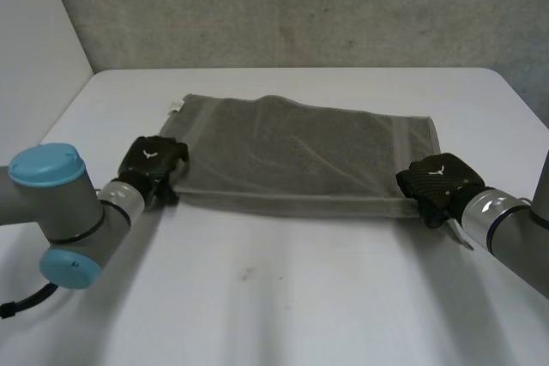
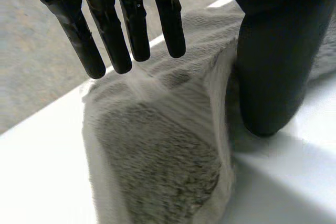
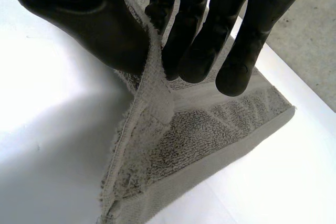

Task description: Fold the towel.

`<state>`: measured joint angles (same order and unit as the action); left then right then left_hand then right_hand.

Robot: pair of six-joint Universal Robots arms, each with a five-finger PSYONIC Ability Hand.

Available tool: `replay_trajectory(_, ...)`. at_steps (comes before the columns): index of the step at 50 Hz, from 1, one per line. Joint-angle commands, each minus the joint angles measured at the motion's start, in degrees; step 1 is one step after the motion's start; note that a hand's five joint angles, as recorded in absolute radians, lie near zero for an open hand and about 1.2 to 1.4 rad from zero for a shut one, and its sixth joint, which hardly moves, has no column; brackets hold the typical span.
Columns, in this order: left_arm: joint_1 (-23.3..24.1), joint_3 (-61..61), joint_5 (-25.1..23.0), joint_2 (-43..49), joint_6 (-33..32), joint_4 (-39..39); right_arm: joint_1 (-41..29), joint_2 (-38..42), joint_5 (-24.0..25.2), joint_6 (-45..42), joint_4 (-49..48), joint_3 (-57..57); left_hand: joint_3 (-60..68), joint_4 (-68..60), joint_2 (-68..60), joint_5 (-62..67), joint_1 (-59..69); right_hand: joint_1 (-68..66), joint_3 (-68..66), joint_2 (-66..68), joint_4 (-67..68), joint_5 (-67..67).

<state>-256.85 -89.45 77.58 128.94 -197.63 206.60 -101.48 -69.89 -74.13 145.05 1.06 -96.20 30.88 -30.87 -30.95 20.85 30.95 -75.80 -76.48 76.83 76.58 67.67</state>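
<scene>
Head view: a grey-green terry towel (image 1: pixel 300 152) lies spread on the white desk (image 1: pixel 300 297) between the hands. The left hand (image 1: pixel 153 159) is at one near corner and the right hand (image 1: pixel 436 182) at the other.

Left wrist view: straight fingers (image 2: pixel 170 24) hover over the corner, thumb beside its edge, holding nothing.

Right wrist view: thumb and fingers (image 3: pixel 199 51) pinch a raised ridge of the corner.

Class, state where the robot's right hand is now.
In the head view, the right hand pinches the near right corner of the towel on the white table.
</scene>
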Motion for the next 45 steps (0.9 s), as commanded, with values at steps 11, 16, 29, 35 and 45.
replay_trajectory(11,-0.3,-1.1,5.1,-1.9,-0.2,1.4,0.1,-0.1,-0.1,0.1,0.0,0.0,9.4,-9.5,-9.4,9.5,9.4,-4.2,-3.5,3.2,3.4,2.3)
replay_trajectory(16,-0.4,-2.2,5.0,-1.9,-0.3,1.4,0.1,0.1,-0.1,0.0,0.0,0.3,24.7,-24.7,-24.6,24.7,24.6,-4.2,-3.5,3.2,3.4,2.3)
replay_trajectory(29,-2.3,-6.9,4.5,-8.2,-0.2,1.6,1.6,0.8,-0.2,-0.1,0.6,1.2,49.1,-49.1,-49.1,49.1,49.0,-4.2,-3.5,3.2,3.4,2.3)
replay_trajectory(35,-2.3,-8.1,4.1,-8.7,-0.2,1.7,2.4,4.0,-0.8,-0.3,1.5,2.5,49.1,-49.1,-49.1,49.1,49.0,18.3,18.9,-19.3,-19.0,-20.1)
replay_trajectory(45,-2.6,-8.1,4.1,-8.8,-0.2,1.4,5.7,7.0,-1.0,-0.7,7.2,5.5,49.1,-49.1,-49.1,49.1,49.0,25.3,26.0,-26.4,-26.1,-27.2)
